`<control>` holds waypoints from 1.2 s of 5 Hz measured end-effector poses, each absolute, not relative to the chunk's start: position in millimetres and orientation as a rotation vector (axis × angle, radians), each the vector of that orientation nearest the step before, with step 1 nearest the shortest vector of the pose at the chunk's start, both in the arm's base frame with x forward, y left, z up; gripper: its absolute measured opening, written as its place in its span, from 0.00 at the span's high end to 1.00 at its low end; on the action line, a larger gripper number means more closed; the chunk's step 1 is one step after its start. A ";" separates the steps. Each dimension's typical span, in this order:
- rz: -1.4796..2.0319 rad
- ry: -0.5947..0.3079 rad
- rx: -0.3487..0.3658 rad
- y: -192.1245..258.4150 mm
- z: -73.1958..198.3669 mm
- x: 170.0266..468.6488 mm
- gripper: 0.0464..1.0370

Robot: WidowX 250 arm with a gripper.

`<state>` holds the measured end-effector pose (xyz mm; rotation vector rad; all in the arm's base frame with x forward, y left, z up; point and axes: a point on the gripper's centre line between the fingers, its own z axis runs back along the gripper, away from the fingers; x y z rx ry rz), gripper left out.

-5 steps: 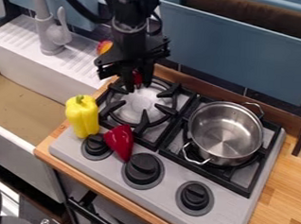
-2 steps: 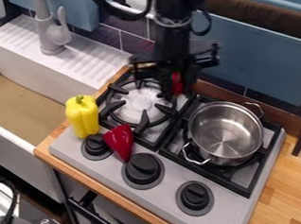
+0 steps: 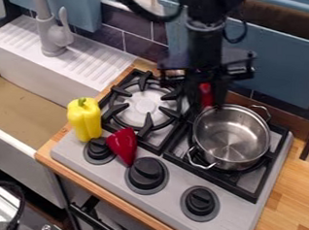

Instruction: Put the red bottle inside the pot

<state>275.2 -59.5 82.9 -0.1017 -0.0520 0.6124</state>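
Cooktop (image 3: 231,219) has a smooth grey metal surface; its near edge runs along the wooden counter (image 3: 285,201). Three round black knobs (image 3: 146,174) line the near side, with bare metal between the middle and right ones. Red pepper (image 3: 121,145), glossy and tapered, lies with its tip between the left and middle knobs. Yellow pepper (image 3: 85,119), blocky and glossy, stands upright at the cooktop's left edge. Steel pot (image 3: 230,152), round with reflective walls and two wire loop handles, sits on the right half of the black grate (image 3: 254,192); its mouth is open upward, and its left rim is apart from the left burner (image 3: 145,104). Red bottle (image 3: 205,94) is above the cooktop, near the pot's far-left rim and outside its mouth. Gripper (image 3: 207,101) points down, its fingers closed to the bottle's width and holding it between them. Behind stand dark glossy tiles (image 3: 142,47) and a flat blue panel (image 3: 277,65).
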 end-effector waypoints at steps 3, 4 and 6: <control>0.485 0.024 -0.092 -91.1 64.2 270.4 0.74; 0.412 0.002 -0.093 -100.0 55.8 264.6 0.74; 0.319 0.009 -0.115 -105.4 55.8 258.8 0.74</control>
